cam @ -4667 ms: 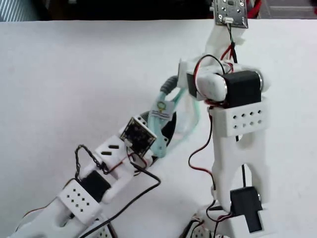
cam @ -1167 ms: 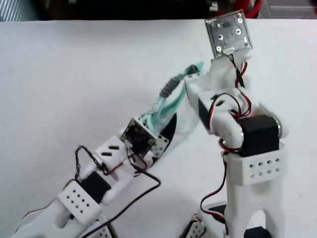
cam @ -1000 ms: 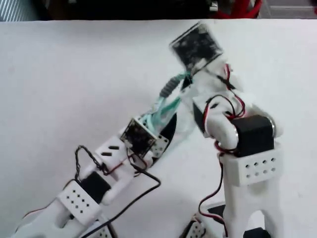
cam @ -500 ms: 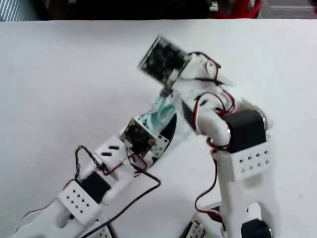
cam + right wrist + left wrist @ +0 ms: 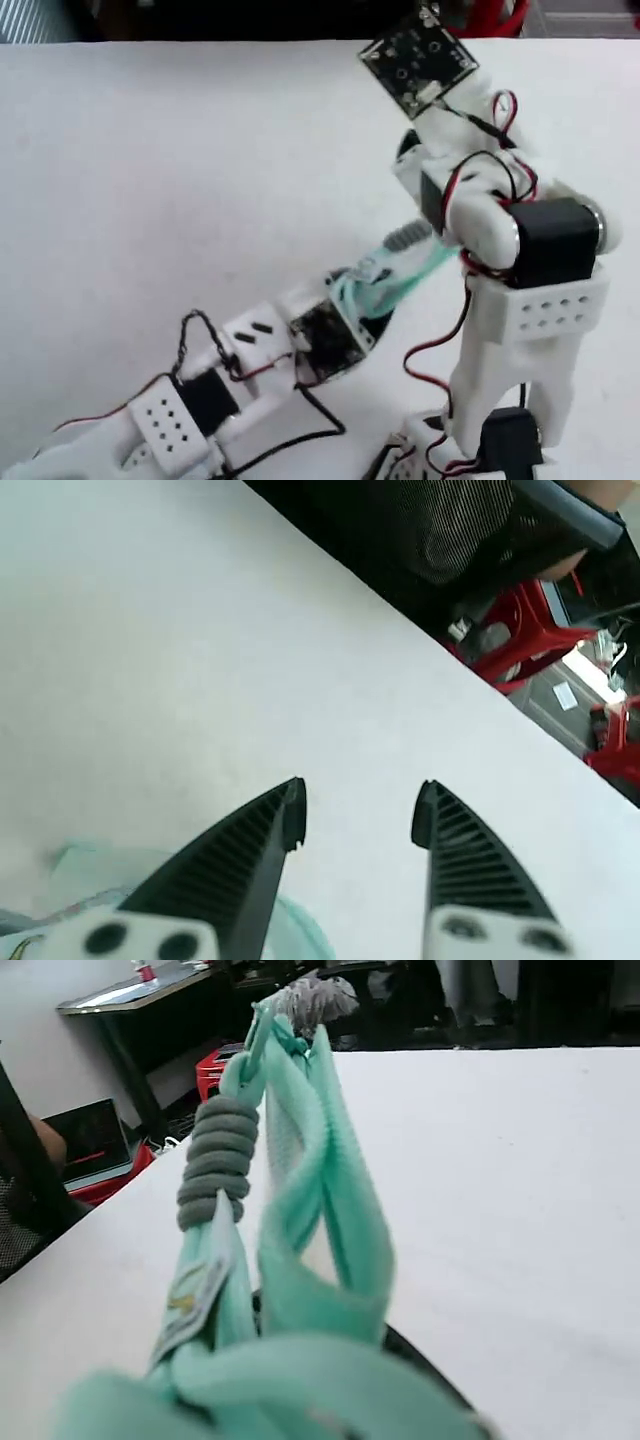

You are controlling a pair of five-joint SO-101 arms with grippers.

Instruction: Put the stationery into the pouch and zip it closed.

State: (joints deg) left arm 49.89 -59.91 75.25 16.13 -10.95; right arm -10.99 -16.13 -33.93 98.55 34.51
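— From above, where's the pouch?

— Bunched up in the left claw, which looks clamped on its near end. The rest trails across the table towards the right arm, with the grey zip pull at the far end.

— And the left wrist camera?

— It's right up against the mint fabric, which is folded and twisted over itself, with the pull lying along one fold. I'd say a zip could jam on a twist like that. I can't tell whether the stationery is inside.

— And the right wrist?

— The right claw has its jaws apart with nothing between them. It's over bare table, and a corner of the pouch sits back by the base of one finger. The pull is small, so from there I reckon the claw could close on air or pinch loose fabric instead. If it does catch the pull, a hard tug might drag the pouch out of the other claw, since that one only holds an end.
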